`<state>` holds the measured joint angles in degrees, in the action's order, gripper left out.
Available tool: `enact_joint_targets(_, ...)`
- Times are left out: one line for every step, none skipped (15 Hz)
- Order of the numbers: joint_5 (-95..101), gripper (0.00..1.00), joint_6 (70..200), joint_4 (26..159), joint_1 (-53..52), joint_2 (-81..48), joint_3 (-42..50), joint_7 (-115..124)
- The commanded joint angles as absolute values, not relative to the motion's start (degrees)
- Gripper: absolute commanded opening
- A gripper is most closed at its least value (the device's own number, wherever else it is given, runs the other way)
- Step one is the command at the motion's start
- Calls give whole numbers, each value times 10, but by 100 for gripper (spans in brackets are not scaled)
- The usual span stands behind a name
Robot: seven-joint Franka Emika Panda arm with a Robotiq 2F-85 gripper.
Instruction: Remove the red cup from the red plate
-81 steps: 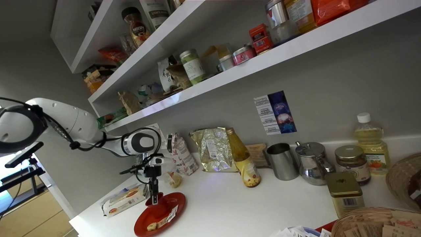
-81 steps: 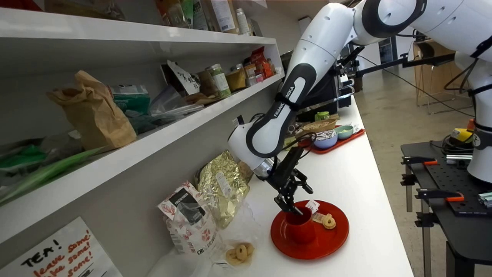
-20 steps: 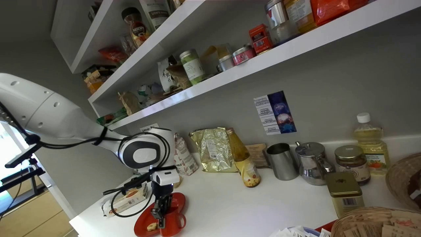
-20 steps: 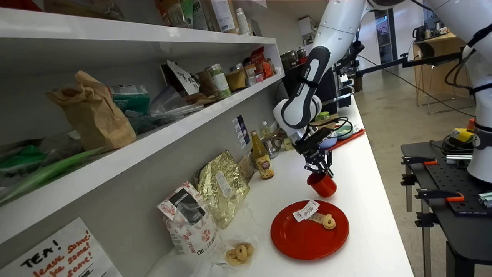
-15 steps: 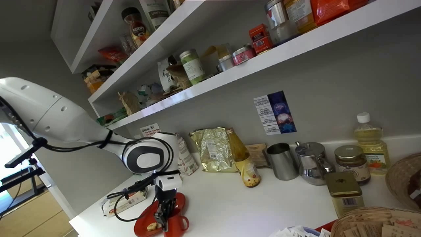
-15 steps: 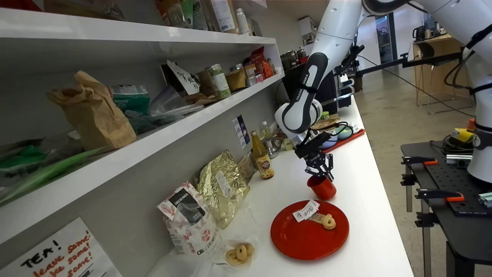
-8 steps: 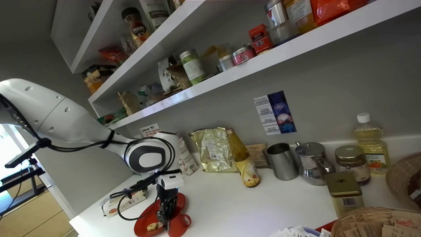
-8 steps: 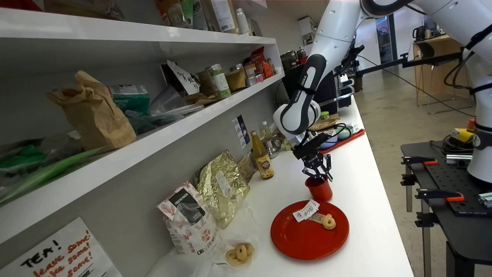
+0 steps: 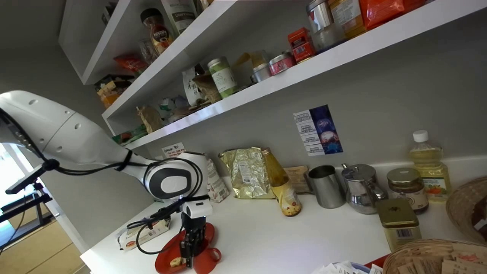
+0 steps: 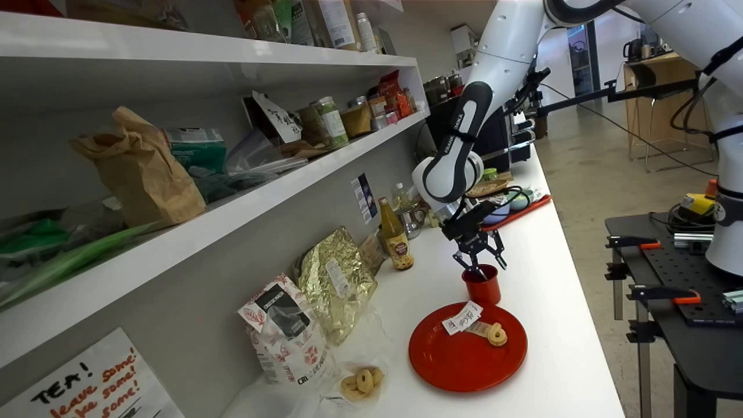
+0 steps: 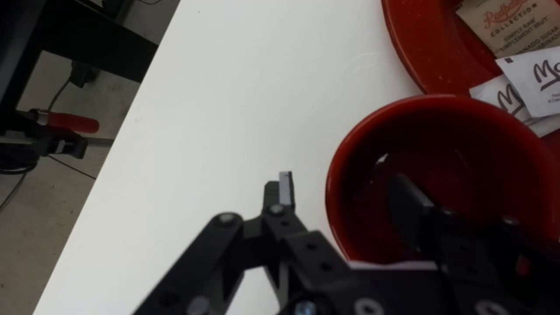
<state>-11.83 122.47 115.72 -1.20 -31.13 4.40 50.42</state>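
The red cup (image 10: pixel 484 290) stands upright on the white counter just beyond the red plate (image 10: pixel 464 368), off it. The cup (image 9: pixel 206 260) and the plate (image 9: pixel 163 258) also show in an exterior view, with the cup partly behind my gripper. My gripper (image 10: pixel 493 270) is at the cup's rim with its fingers spread. In the wrist view, my gripper (image 11: pixel 346 181) has one finger inside the cup (image 11: pixel 503 144) and one outside it, with a gap to the wall. The plate's edge (image 11: pixel 420 52) shows behind the cup.
Paper packets (image 10: pixel 462 318) and a ring biscuit (image 10: pixel 497 334) lie on the plate. A gold bag (image 10: pixel 336 284), a flour bag (image 10: pixel 290 331) and a bottle (image 10: pixel 396 235) stand along the wall. A red tray (image 10: pixel 522 212) lies farther along the counter.
The cup has gone from the plate to the counter beside it. It was tilted in my shut gripper about a second ago. Now it is upright and the fingers have opened.
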Motion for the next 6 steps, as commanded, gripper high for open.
enact_joint_targets(-120, 65, 1223, 1156, -15, -311, 48, 503)
enact_joint_targets(-120, 71, 1223, 1156, -15, -311, 48, 503)
enact_joint_targets(-120, 78, 1223, 1156, -15, -313, 48, 503)
enact_joint_targets(-120, 81, 1223, 1156, -15, -314, 48, 503)
enact_joint_targets(-120, 81, 1222, 1156, -15, -314, 48, 503)
enact_joint_targets(-120, 81, 1222, 1156, -15, -314, 48, 503)
